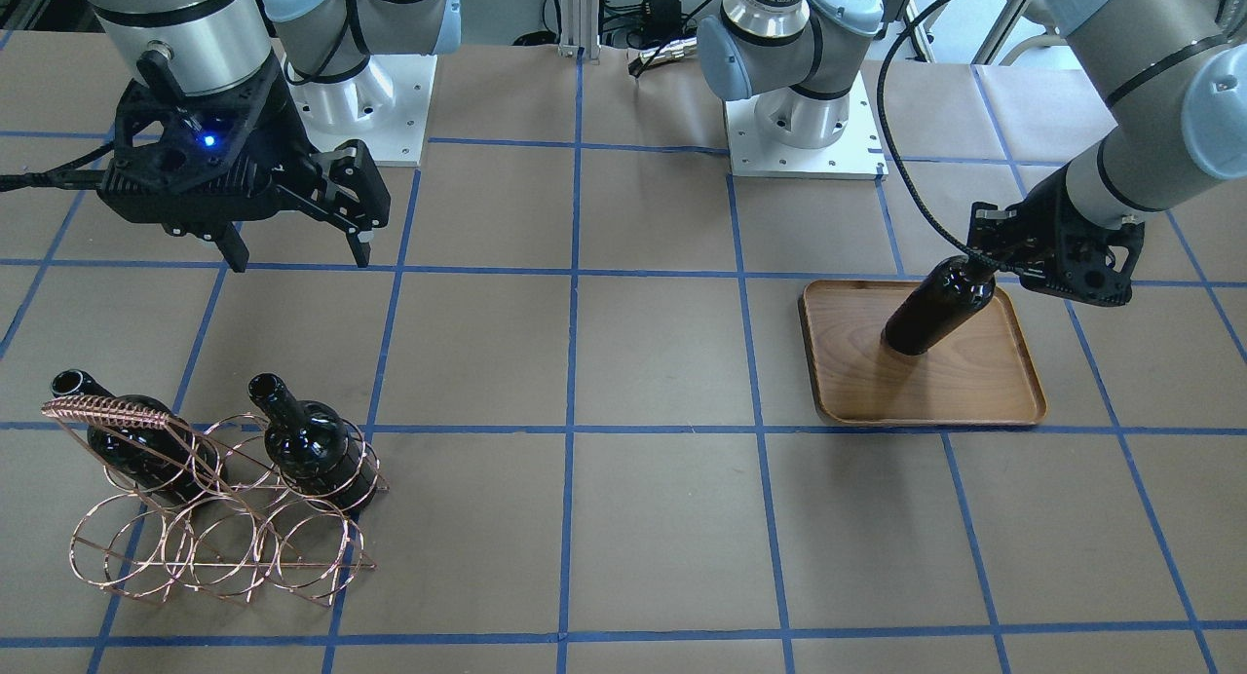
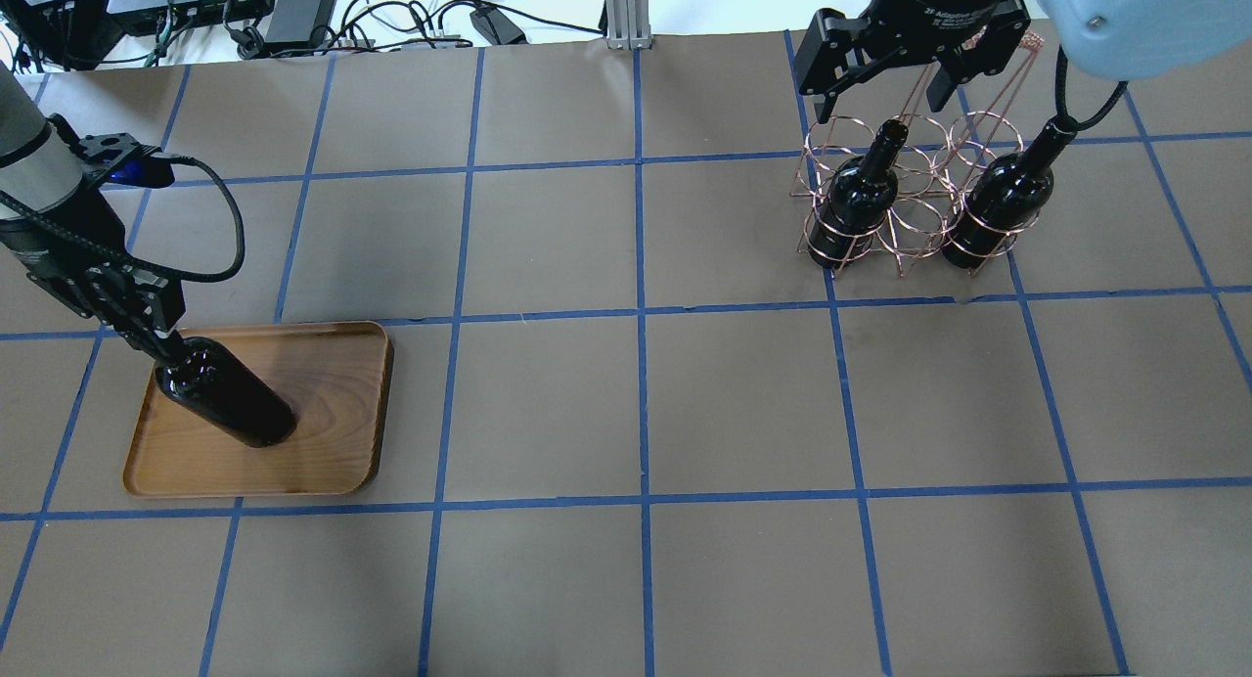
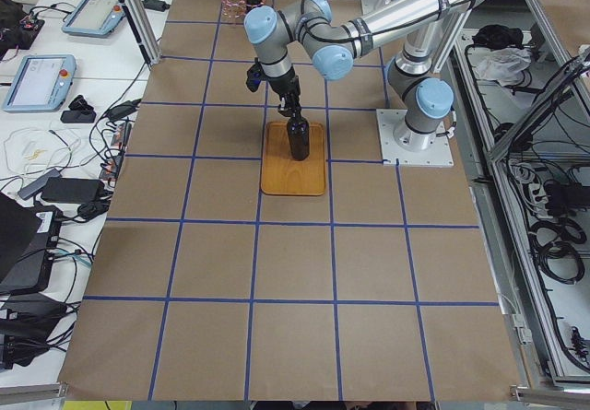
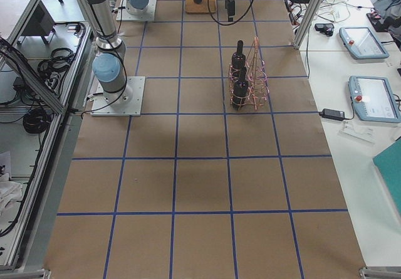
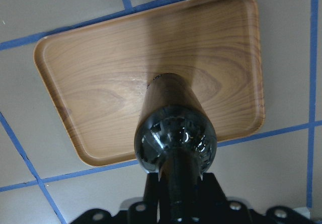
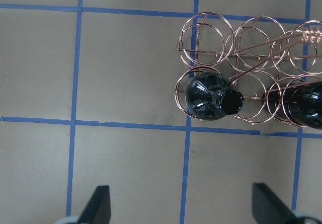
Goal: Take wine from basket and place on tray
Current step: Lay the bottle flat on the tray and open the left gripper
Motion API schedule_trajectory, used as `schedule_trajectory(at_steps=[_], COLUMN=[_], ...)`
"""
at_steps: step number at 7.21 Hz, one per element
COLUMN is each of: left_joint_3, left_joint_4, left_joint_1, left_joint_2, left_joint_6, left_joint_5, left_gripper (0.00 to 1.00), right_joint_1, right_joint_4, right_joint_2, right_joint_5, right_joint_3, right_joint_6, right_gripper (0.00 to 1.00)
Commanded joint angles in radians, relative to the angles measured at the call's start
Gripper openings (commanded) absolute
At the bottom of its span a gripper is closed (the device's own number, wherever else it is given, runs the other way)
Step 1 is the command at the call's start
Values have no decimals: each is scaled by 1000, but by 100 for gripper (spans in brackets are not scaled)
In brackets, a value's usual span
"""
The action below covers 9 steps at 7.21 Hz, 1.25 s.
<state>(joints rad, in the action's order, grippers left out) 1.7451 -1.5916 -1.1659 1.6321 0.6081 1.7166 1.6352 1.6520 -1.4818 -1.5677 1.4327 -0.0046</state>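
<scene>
Logged left gripper (image 1: 977,265) clamped on the neck of the wine (image 1: 937,309), fingers pinched against the glass on both sides. Saw the wine running straight down from that hand, roughly upright, base at the floor of the tray (image 1: 974,387), about mid-tray. Looked like contact with the wood; couldn't tell if fully resting. Confirmed in left wrist view: bottle shoulder just below the fingertips, tray (image 5: 100,83) spread out underneath it. Marked tray as directly beneath the left gripper, flat on the table (image 1: 662,518).

Logged right gripper (image 1: 300,257) spread wide, fingers (image 6: 98,206) far apart, holding nothing. Saw it hovering high above the table, pointing down. Placed basket (image 1: 219,547) below that hand and out past its fingertips, shifted toward one finger's side, not touching. Counted two more bottles (image 6: 209,98) in the basket's rings, necks up and leaning, one at each end with a vacant ring between. Noted nearer bottle's mouth facing up at the right wrist camera, second bottle (image 6: 304,105) cut by frame edge. Put the wine and tray well apart from the right gripper, basket well apart from the left.
</scene>
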Motion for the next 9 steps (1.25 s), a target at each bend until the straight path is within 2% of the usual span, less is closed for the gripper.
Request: schedule_trajectory(at_steps=[1, 3, 4, 5, 7, 9], left_joint_3=[1, 1, 1, 1, -24, -51], left_joint_4=[-1, -1, -1, -7, -69, -137], left_joint_1=[6, 6, 6, 3, -9, -37], left_joint_2=[6, 9, 9, -3, -35, -81], left_joint_6=[15, 16, 16, -2, -31, -191], left_joint_5=[0, -3, -2, -12, -3, -3], left_gripper=[0, 2, 19, 99, 100, 100], right_joint_1=[0, 0, 0, 0, 0, 0], right_joint_4=[0, 0, 0, -1, 0, -1], right_joint_2=[0, 0, 0, 0, 0, 0], right_joint_5=[0, -2, 0, -5, 0, 0], right_joint_3=[0, 2, 2, 0, 2, 2], right_joint_6=[0, 0, 0, 0, 0, 0], right_gripper=[100, 100, 100, 100, 100, 100])
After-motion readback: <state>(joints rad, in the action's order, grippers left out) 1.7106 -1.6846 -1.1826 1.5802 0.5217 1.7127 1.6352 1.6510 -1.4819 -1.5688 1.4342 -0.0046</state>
